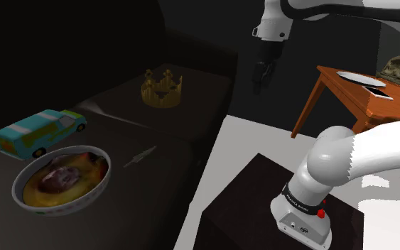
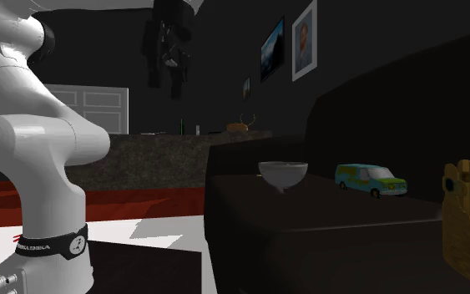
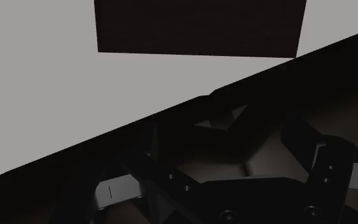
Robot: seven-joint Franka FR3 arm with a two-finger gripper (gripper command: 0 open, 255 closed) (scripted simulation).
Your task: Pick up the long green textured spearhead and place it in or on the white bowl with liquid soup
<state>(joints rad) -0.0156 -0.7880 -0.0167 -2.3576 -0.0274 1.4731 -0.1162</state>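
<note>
The gripper (image 1: 263,77) is found raised high above the dark cushioned surface (image 1: 187,135), with its fingers set apart and nothing held between them. The spearhead (image 1: 140,157) is noted lying flat on that surface, well below the gripper and well apart from it. The bowl (image 2: 283,173), white-walled and filled with yellow soup, is placed just beyond the spearhead as reckoned from the gripper. This spacing is judged favourable, since only a short carry is required once the piece is lifted. A toy van (image 1: 40,132) is parked past the bowl, and a gold crown (image 1: 161,88) is set nearer the gripper. Neither is judged to obstruct the approach. No grasp is yet made, and a descent is required first.
</note>
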